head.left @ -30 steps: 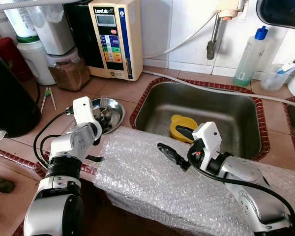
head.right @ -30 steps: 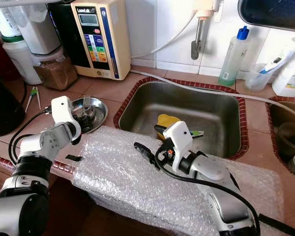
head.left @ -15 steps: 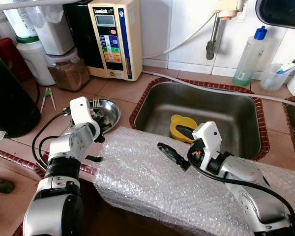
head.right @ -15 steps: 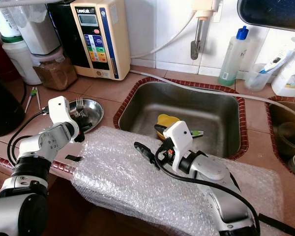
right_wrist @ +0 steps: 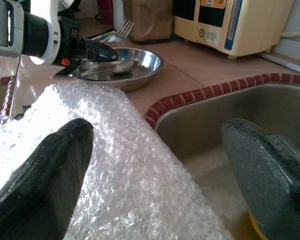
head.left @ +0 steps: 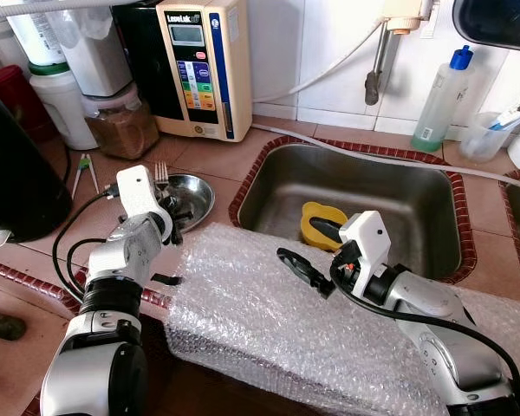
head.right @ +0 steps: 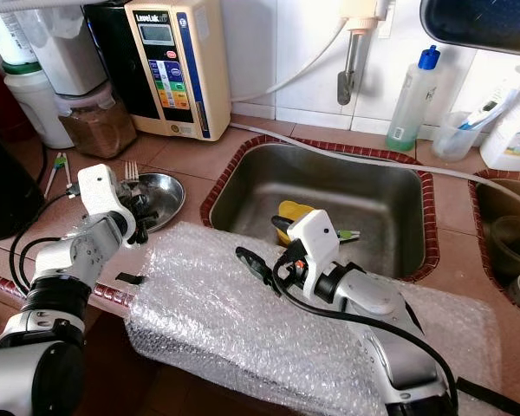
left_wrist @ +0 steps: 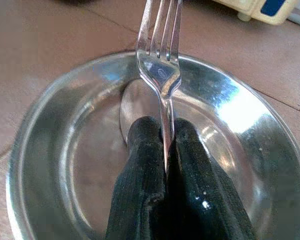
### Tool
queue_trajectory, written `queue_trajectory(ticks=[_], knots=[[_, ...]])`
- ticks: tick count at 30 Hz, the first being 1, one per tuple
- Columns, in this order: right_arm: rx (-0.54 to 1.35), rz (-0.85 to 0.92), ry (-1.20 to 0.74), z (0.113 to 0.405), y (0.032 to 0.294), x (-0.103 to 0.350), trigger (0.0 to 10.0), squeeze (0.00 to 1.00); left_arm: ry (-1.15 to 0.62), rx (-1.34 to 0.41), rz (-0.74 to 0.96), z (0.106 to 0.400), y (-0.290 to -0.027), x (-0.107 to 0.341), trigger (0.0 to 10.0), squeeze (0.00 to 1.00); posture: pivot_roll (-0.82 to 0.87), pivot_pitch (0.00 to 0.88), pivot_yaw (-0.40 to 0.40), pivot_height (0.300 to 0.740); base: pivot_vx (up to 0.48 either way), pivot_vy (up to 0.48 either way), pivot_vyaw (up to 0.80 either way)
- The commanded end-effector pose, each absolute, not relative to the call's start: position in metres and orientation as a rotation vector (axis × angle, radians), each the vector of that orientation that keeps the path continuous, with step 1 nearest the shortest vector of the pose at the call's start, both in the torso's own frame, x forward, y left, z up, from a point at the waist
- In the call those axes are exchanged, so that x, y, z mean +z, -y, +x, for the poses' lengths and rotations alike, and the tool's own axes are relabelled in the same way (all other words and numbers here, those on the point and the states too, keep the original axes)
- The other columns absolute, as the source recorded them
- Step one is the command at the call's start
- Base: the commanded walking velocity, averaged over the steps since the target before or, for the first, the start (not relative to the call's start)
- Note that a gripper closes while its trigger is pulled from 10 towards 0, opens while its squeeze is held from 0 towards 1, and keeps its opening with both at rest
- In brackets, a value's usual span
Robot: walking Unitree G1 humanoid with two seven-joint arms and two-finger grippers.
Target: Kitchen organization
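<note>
Two grippers working over a tiled counter (head.left: pixel 199 156). Left gripper (left_wrist: pixel 162 145) hanging over the steel dish (left_wrist: pixel 55 150) left of the sink (head.left: pixel 364 186), fingers (left_wrist: pixel 140 150) pinching a fork (left_wrist: pixel 160 60) by the handle — tines pointing away from the wrist, out past the dish's far rim. Fork sitting above the dish, not lying in it. Spoon bowl (left_wrist: pixel 130 105) showing under the fingers inside the dish.

Right gripper (right_wrist: pixel 165 165) hovering at the near left corner of the sink, over the edge of the bubble wrap (head.left: pixel 269 321); fingers (right_wrist: pixel 45 170) spread wide, gripping nothing. One finger over the wrap, the other over the sink basin. From the head camera, right gripper's black fingertips (head.left: pixel 296 267) lying just over the wrap's top surface — touching or not, impossible to tell.

Bubble wrap draping over the counter's front edge, spanning from beside the dish across the front of the sink. Yellow bowl (head.left: pixel 316 217) sitting in the sink near its front left corner, partly hidden by the right wrist.

Along the back wall: beige water appliance (head.left: pixel 204 65) with a control panel, jar of brown stuff (head.left: pixel 121 126) beside it, white containers (head.left: pixel 61 100) further left. Black vessel (head.left: pixel 17 173) at the far left. Small tongs (head.left: pixel 84 169) lying on the tile between the black vessel and the dish. Clear bottle with blue cap (head.left: pixel 442 100) standing behind the sink on the right, tap (head.left: pixel 377 65) hanging above the basin.
</note>
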State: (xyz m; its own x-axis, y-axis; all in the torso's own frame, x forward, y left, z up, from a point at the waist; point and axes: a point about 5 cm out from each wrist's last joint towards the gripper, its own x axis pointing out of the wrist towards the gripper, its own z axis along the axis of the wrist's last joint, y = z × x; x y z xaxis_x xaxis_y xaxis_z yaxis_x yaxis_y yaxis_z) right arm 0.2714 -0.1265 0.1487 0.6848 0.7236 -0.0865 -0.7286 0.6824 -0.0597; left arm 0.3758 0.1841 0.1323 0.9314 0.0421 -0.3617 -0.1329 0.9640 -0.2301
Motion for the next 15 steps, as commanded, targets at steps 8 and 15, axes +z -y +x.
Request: queue_trajectory(ticks=[8, 15], knots=[[0.795, -0.108, -0.050, 0.274, 0.129, 0.150, 10.0, 0.00, -0.247, 0.088, -0.096, 0.379, -0.186, 0.147, 0.0, 0.00, -0.22, 0.004, 0.088, 0.740, 0.000, 0.000, 0.00], [0.751, -0.103, -0.022, 0.277, 0.133, 0.155, 10.0, 0.00, -0.066, 0.063, 0.014, 0.381, -0.177, 0.169, 0.0, 0.00, -0.23, 0.009, 0.085, 0.740, 0.000, 0.000, 0.00]])
